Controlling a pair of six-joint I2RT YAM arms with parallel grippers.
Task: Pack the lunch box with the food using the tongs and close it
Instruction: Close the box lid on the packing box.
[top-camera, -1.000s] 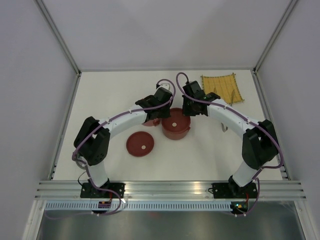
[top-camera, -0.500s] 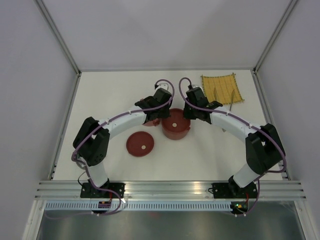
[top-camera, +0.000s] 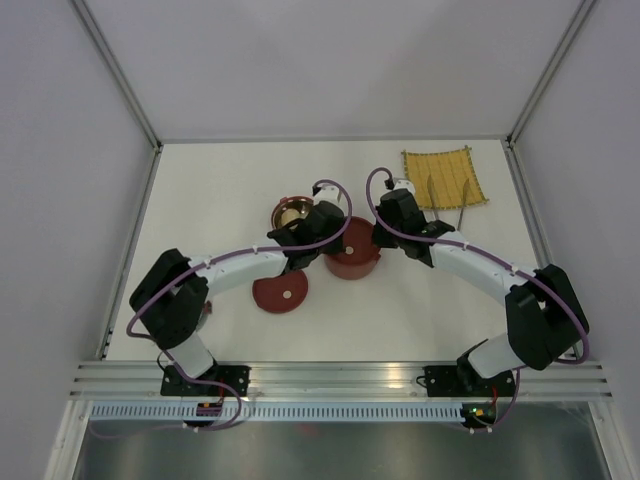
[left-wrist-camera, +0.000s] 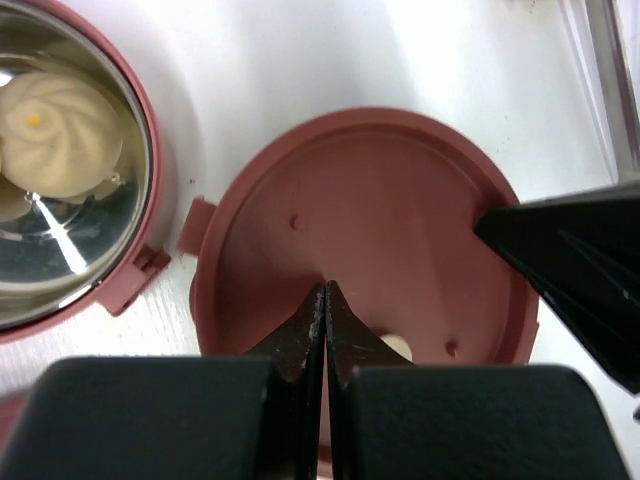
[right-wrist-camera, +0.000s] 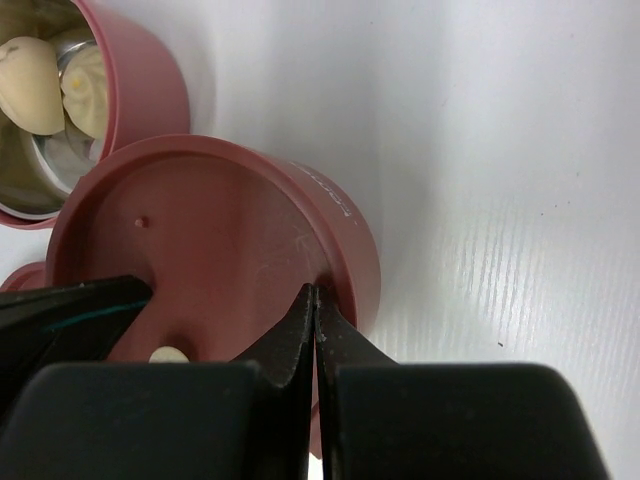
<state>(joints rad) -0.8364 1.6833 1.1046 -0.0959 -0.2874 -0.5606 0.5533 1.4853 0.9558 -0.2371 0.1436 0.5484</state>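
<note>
Two round dark-red lunch box bowls sit mid-frame in the top view. The lidded bowl (top-camera: 352, 263) hides its contents; the steel-lined open bowl (top-camera: 291, 213), up-left of it, holds pale round buns (left-wrist-camera: 55, 120). A flat red lid (top-camera: 280, 293) lies loose on the worktop at lower left, so closing looks half done. The left end effector (left-wrist-camera: 325, 290) and right end effector (right-wrist-camera: 313, 292) are clenched on nothing, tips over the lidded bowl. Slim silver tongs (top-camera: 430, 193) rest on the yellow woven mat (top-camera: 448, 170), upper right.

L gripper (top-camera: 322, 243) & R gripper (top-camera: 380, 237) sit at opp. sides of lidded red bowl (top-camera: 352, 264). Behind-left, just beside it: open bowl (top-camera: 291, 213), shiny inside. Nearer front, spare lid (top-camera: 280, 294) lies flat. Back right: yellow mat (top-camera: 443, 178).
</note>
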